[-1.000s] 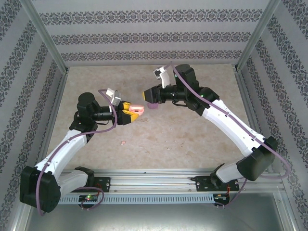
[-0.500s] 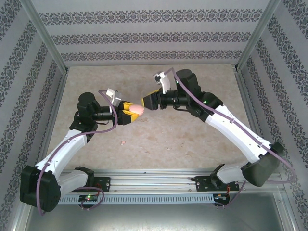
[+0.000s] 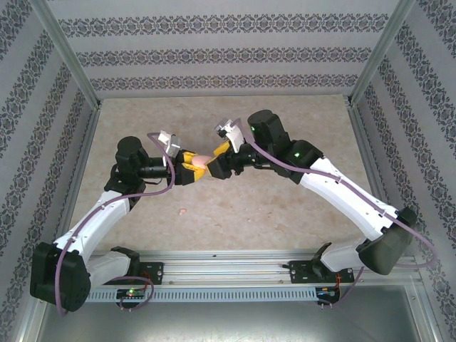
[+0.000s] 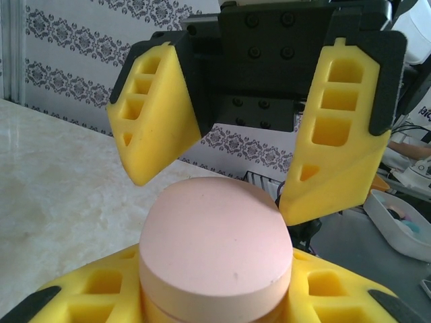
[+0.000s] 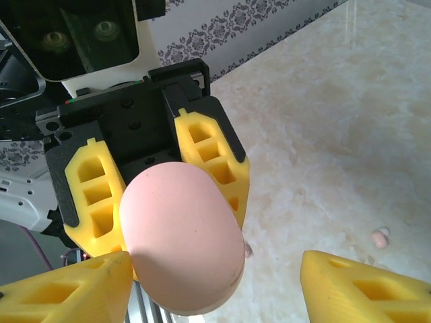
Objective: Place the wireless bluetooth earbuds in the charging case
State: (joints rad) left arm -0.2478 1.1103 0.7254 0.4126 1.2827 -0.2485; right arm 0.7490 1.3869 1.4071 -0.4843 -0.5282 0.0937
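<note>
Earbud insertion isn't done: two tiny pale pink buds lie on your table, apart from the closed salmon-pink oval case your left tool clamps; your right tool gapes around it.

The tabletop is pale and stony, like marble. Walls with rows of dark flower patterns stand along its far edge and both side edges. Shiny metal posts rise at the far corners. A metal rail runs along the near edge. A white tray sits off the tabletop on something gray.
</note>
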